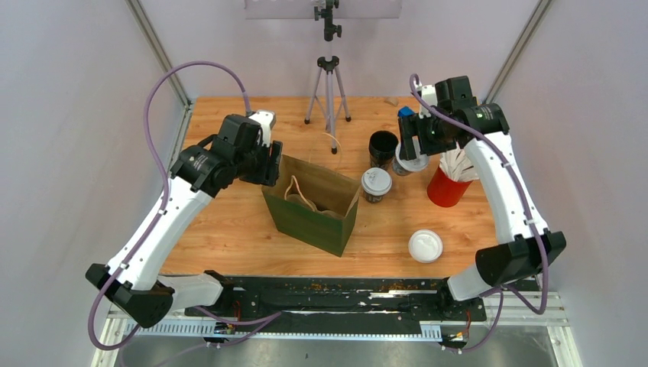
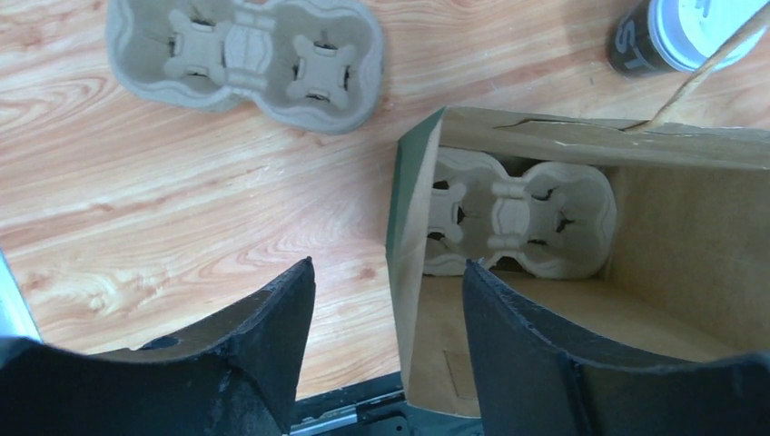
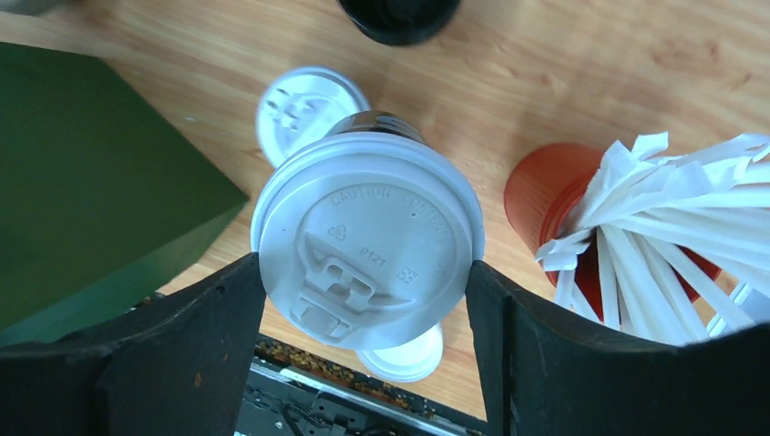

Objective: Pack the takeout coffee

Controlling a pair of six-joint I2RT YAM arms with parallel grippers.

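Clenching my right claw (image 3: 365, 272) on the lidded coffee cup (image 3: 368, 232), seemingly at its lid's rim, I fear the lid could pop loose and drop the cup short of the green bag (image 3: 82, 182) to the claw's left.

Robot test cell in a laboratory, as you viewed it. Plain white panels (image 1: 69, 115) on metal corner posts (image 1: 157, 50) enclosed a wooden tabletop (image 1: 229, 222). A camera tripod (image 1: 328, 76) stood at upper centre. The cabled left arm (image 1: 164, 222) and right arm (image 1: 508, 191) were bolted along the bottom edge.
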